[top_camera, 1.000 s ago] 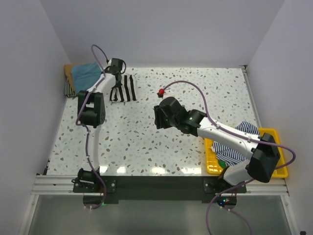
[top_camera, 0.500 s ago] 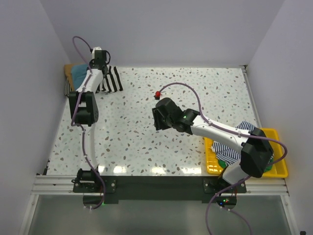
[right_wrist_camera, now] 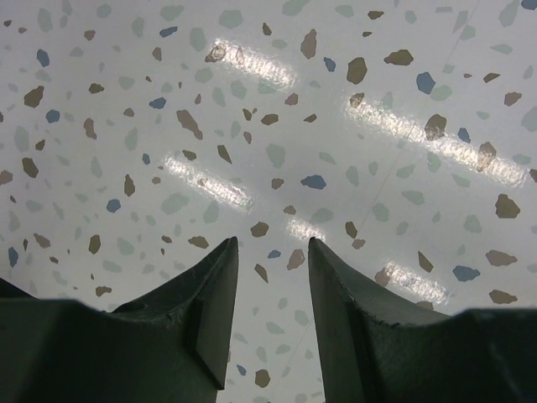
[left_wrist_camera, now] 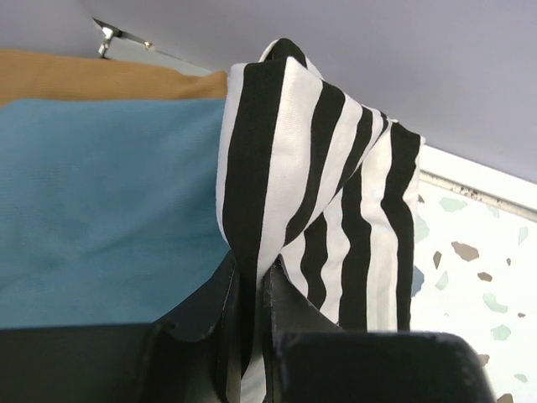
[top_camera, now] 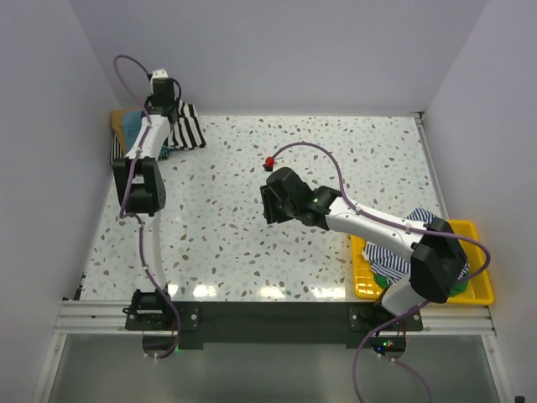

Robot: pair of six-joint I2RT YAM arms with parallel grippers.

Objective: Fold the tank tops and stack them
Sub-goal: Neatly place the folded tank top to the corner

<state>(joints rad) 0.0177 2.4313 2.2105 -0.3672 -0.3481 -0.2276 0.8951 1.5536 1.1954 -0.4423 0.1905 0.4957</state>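
At the far left corner, your left gripper [left_wrist_camera: 252,277] is pinched tight on a doubled fold of the black-and-white striped cloth tank top [left_wrist_camera: 319,168]. The cloth bunches out from the jaws just beside and partly over the folded plain teal-blue tank top [left_wrist_camera: 101,193], which lies on a tan-brown tank top [left_wrist_camera: 101,82]. You cannot tell whether the striped cloth touches the pile yet. Expect it to be light, limp and quick to sag or fall open, so keep all layers of the folded edge in the pinch. In the middle, your right gripper [right_wrist_camera: 273,252] hovers over the speckled terrazzo table [right_wrist_camera: 277,101], fingers a narrow gap apart and holding nothing. At the near right, the yellow plastic tray [top_camera: 482,295] holds a heap of more striped tank tops [top_camera: 394,256] that spills over its rim. Take those by a hem or strap.
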